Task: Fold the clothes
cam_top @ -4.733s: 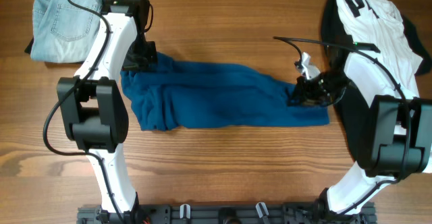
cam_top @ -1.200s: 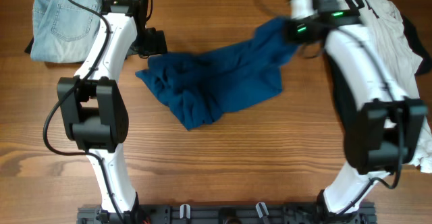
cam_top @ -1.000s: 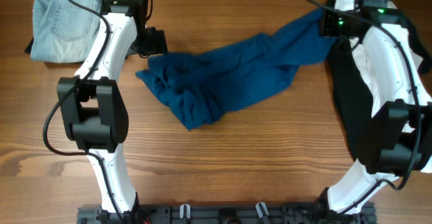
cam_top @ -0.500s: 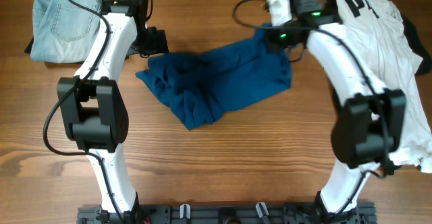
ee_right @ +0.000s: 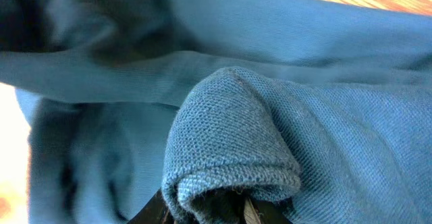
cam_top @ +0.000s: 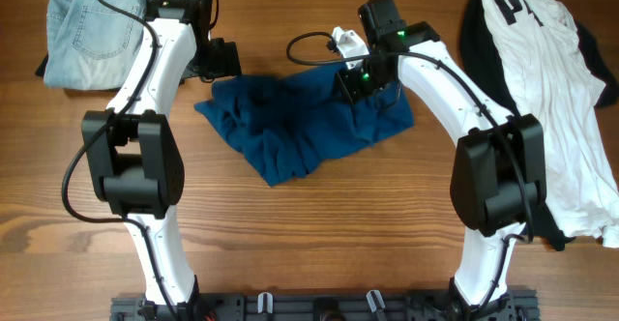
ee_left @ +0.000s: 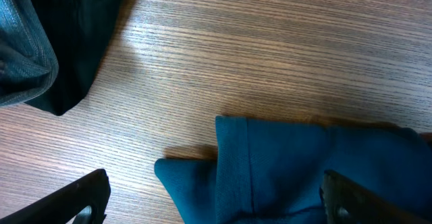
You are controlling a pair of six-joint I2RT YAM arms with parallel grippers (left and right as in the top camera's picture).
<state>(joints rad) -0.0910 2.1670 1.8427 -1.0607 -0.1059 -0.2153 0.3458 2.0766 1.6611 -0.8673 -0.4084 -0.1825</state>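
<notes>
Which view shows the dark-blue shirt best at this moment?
Overhead: it shows the whole crumpled dark-blue shirt. The left wrist view catches only one hemmed edge; the right wrist view is a close-up of a fold at the part-open right gripper.

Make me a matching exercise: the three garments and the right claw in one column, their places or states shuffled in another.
1. dark-blue shirt
2. jeans
3. white printed shirt
4. right claw

A. far-left corner of the table
B. along the right side
C. bunched in the middle
D. part open at blue fabric

Pairs: 1-C, 2-A, 3-B, 4-D.
</notes>
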